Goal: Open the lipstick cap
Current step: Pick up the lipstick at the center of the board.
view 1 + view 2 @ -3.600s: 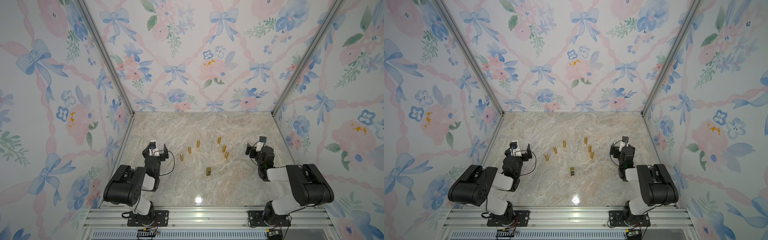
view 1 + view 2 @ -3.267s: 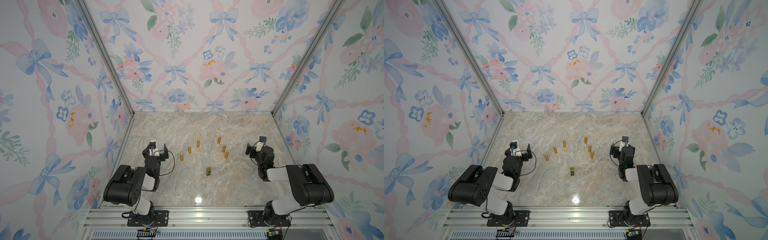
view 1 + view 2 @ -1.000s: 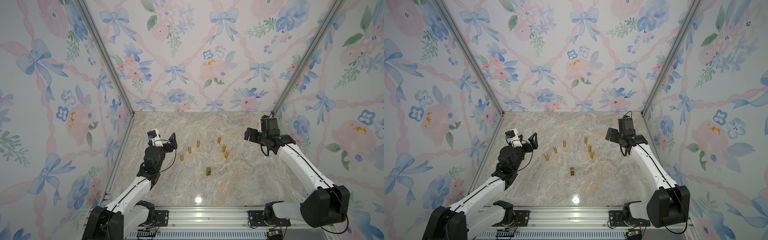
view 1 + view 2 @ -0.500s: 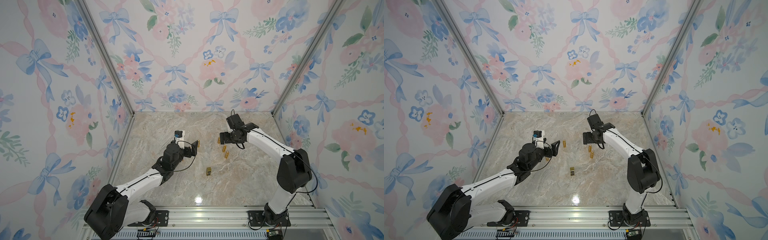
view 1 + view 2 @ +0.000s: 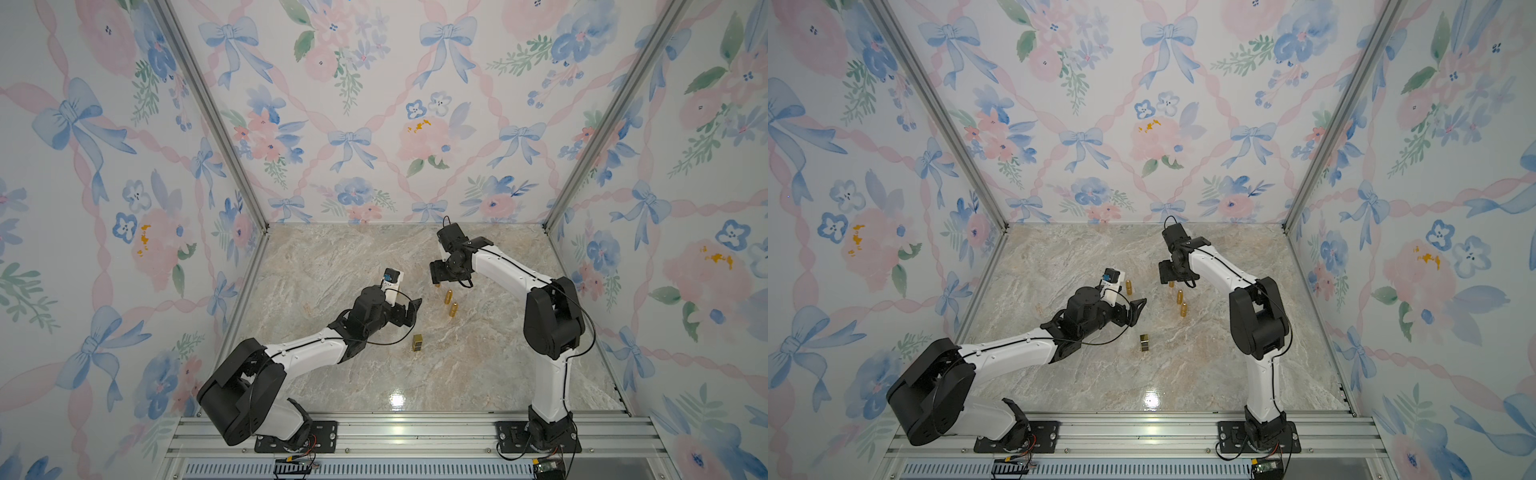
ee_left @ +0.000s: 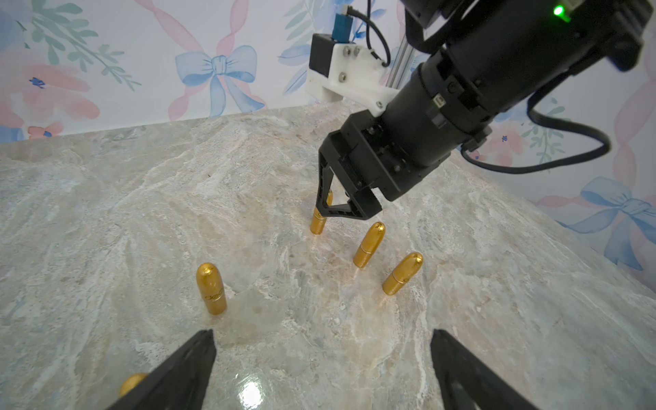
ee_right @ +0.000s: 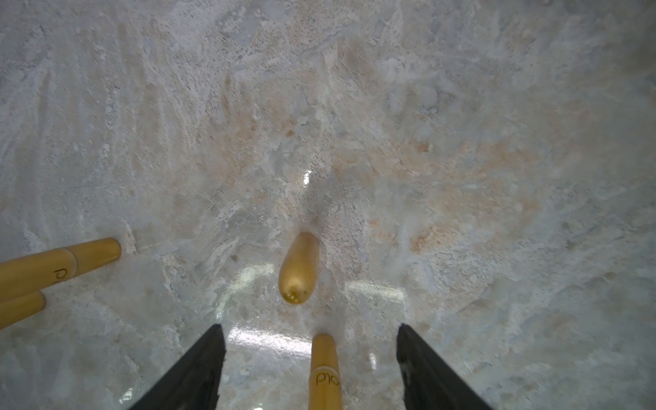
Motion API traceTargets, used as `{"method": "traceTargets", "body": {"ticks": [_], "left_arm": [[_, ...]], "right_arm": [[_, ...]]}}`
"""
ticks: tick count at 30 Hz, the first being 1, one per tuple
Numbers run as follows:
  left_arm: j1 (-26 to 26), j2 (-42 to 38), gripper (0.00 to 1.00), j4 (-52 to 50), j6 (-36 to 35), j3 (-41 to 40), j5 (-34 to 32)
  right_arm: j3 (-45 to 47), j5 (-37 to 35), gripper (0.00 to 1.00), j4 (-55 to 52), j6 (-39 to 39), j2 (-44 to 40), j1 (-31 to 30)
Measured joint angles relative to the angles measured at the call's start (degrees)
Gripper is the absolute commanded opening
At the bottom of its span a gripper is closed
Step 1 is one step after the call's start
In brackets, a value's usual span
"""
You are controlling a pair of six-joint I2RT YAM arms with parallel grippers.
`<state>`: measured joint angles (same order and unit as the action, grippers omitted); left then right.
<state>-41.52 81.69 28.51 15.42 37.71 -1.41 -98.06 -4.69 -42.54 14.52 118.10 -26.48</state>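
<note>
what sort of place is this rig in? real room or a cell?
Probably a dressed-up robot test cell, not a real room: bow-print wall panels on aluminium posts, marble-look tabletop, left arm and right arm bolted to an aluminium rail.

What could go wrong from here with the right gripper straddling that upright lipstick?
1. Right gripper is open around the lipstick, which looks slightly off-centre: one finger may touch first and tip it.
2. A neighbouring lipstick stands close; lifting or twisting could topple it.
3. Left gripper is open and empty, with another lipstick beside one finger: it might get bumped.
</note>
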Motion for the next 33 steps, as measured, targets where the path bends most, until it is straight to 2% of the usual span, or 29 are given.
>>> {"method": "traceTargets", "body": {"ticks": [10, 12, 31, 33], "left_arm": [[-0.1, 0.6, 0.98, -1.4, -0.3, 1.4, -0.4], [-0.1, 0.7, 0.98, -1.4, -0.3, 2.0, -0.8], [-0.1, 1.2, 0.98, -2.2, -0.2, 2.4, -4.0], [-0.1, 1.4, 0.98, -2.6, -0.2, 2.5, -4.2]], "right_arm": [[-5.7, -0.4, 0.58, -1.2, -0.6, 6.4, -0.4], [-6.1, -0.5, 0.52, -1.5, -0.7, 6.9, -0.5], [-8.1, -2.0, 0.33, -3.1, -1.3, 10.8, -0.7], [-8.2, -2.0, 0.28, -3.1, -1.4, 10.9, -0.7]]}}
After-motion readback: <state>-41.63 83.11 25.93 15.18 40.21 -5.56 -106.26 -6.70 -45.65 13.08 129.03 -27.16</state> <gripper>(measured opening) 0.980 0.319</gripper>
